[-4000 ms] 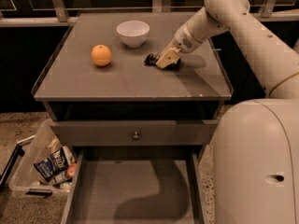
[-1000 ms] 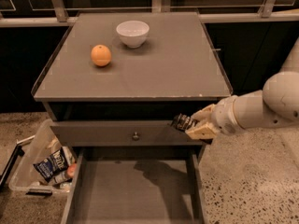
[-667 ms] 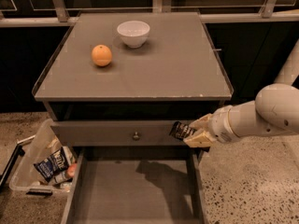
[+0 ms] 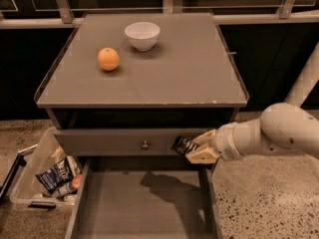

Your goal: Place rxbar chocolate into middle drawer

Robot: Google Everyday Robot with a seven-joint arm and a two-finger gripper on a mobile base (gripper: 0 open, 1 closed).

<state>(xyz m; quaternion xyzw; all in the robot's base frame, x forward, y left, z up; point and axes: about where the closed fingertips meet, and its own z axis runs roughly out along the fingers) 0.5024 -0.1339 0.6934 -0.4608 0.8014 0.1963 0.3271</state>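
My gripper (image 4: 195,148) is shut on the rxbar chocolate (image 4: 184,145), a small black bar with white lettering. It holds the bar in front of the grey front panel with the round knob (image 4: 145,145), above the right side of the pulled-out middle drawer (image 4: 144,208). The drawer is a wide grey tray with a bare floor, and the arm's shadow falls on it. My white arm (image 4: 269,136) reaches in from the right.
An orange (image 4: 108,59) and a white bowl (image 4: 142,35) sit on the cabinet top (image 4: 184,68). A clear plastic bin (image 4: 30,178) with a blue-and-white snack packet (image 4: 55,173) stands on the floor at the left.
The gripper has carried the bar off the cabinet top, down in front of the cabinet, and over the last second moved a little lower and to the left above the open drawer.
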